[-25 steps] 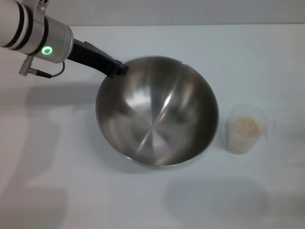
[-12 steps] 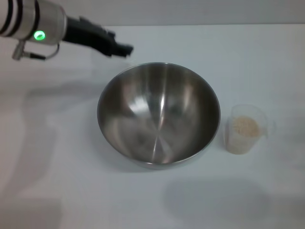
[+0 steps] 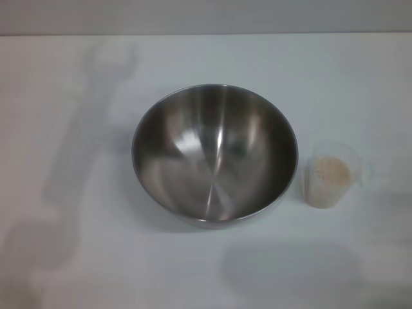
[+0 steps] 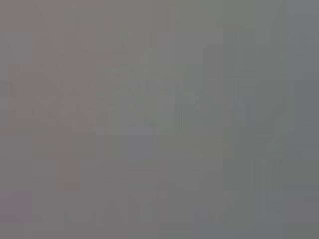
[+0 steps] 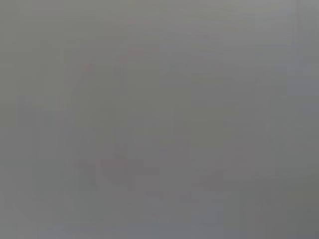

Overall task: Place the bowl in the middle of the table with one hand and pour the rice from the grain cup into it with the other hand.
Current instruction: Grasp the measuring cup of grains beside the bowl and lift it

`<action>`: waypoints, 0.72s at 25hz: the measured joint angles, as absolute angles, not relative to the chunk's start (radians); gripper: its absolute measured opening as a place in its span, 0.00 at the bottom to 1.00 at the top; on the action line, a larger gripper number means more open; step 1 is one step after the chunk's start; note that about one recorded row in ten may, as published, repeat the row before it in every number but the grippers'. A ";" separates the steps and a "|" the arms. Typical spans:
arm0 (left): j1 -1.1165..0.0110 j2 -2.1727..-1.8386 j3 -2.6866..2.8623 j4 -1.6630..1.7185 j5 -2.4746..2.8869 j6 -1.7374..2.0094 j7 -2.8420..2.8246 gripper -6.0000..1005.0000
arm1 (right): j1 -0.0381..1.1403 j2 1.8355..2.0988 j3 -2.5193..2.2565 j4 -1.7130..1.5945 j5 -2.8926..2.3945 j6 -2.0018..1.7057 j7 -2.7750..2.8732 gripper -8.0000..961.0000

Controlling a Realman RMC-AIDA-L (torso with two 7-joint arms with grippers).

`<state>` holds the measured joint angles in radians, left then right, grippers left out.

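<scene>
Bowl (image 3: 214,156) set upright mid-worktop (image 3: 77,257), empty. Cup (image 3: 331,175) just beside it on the right, apart, rice (image 3: 332,170) inside. Neither pincer in sight, both open. Placing looks done; next: right pincer gripping cup, tipping over rim.

From my head view, a plain grey band (image 3: 206,16) runs left to right along the far edge of the scene. On the left, a long soft shadow (image 3: 84,129) stretches from the far side toward the near left corner, widening as it comes. A fainter, rounder shadow (image 3: 290,270) lies near and right. In either wrist view I make out only even grey
</scene>
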<state>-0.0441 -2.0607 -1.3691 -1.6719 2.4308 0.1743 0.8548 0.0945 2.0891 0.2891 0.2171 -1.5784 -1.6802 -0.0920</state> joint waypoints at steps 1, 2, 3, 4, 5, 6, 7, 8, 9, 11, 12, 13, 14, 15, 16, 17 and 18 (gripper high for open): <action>-0.004 -2.061 -1.313 -1.641 2.454 0.318 0.860 0.78 | 0.086 2.089 0.261 0.216 -1.578 -1.694 -0.093 0.87; 0.022 -2.062 -1.268 -1.601 2.475 0.455 0.859 0.80 | 0.078 2.089 0.234 0.215 -1.578 -1.708 -0.093 0.87; 0.045 -2.063 -1.220 -1.549 2.497 0.609 0.853 0.82 | 0.072 2.089 0.215 0.215 -1.579 -1.719 -0.093 0.87; 0.058 -2.064 -1.176 -1.477 2.506 0.768 0.839 0.82 | 0.065 2.089 0.195 0.215 -1.578 -1.726 -0.093 0.87; 0.064 -2.064 -1.131 -1.393 2.514 0.935 0.809 0.82 | 0.060 2.088 0.177 0.215 -1.578 -1.732 -0.094 0.87; 0.064 -2.063 -1.102 -1.315 2.518 1.057 0.774 0.82 | 0.054 2.088 0.155 0.215 -1.578 -1.736 -0.094 0.87; 0.064 -2.063 -1.102 -1.315 2.518 1.057 0.774 0.82 | 0.051 2.088 0.142 0.215 -1.579 -1.736 -0.094 0.87; 0.041 -2.065 -1.057 -1.097 2.535 1.310 0.640 0.82 | 0.048 2.088 0.127 0.215 -1.578 -1.736 -0.095 0.87; 0.035 -2.065 -1.054 -1.058 2.536 1.337 0.618 0.82 | 0.046 2.088 0.106 0.215 -1.578 -1.736 -0.095 0.87; 0.007 -2.069 -1.043 -0.894 2.538 1.452 0.497 0.82 | 0.044 2.088 0.065 0.215 -1.578 -1.736 -0.095 0.87; -0.004 -2.071 -1.040 -0.829 2.534 1.487 0.445 0.82 | 0.043 2.088 0.035 0.215 -1.578 -1.736 -0.095 0.87; -0.015 -2.073 -1.038 -0.759 2.523 1.513 0.389 0.82 | 0.044 2.088 0.010 0.215 -1.578 -1.736 -0.095 0.87; -0.025 -2.075 -1.034 -0.707 2.508 1.523 0.350 0.82 | 0.044 2.088 -0.017 0.215 -1.578 -1.734 -0.095 0.87; -0.040 -2.077 -1.024 -0.638 2.478 1.531 0.295 0.82 | 0.045 2.088 -0.036 0.215 -1.578 -1.730 -0.095 0.87; -0.043 -2.077 -1.021 -0.627 2.471 1.531 0.285 0.82 | 0.045 2.088 -0.057 0.215 -1.579 -1.725 -0.097 0.87; -0.050 -2.076 -1.015 -0.600 2.457 1.531 0.267 0.82 | 0.045 2.088 -0.071 0.216 -1.578 -1.722 -0.099 0.87; -0.056 -2.076 -1.010 -0.579 2.446 1.531 0.251 0.82 | 0.044 2.088 -0.087 0.217 -1.578 -1.716 -0.102 0.87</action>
<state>-0.0555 -2.0759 -1.0100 -0.5790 2.4458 1.5312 0.2513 0.0444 2.0877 -0.0870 0.2173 -1.5785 -1.7156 -0.1024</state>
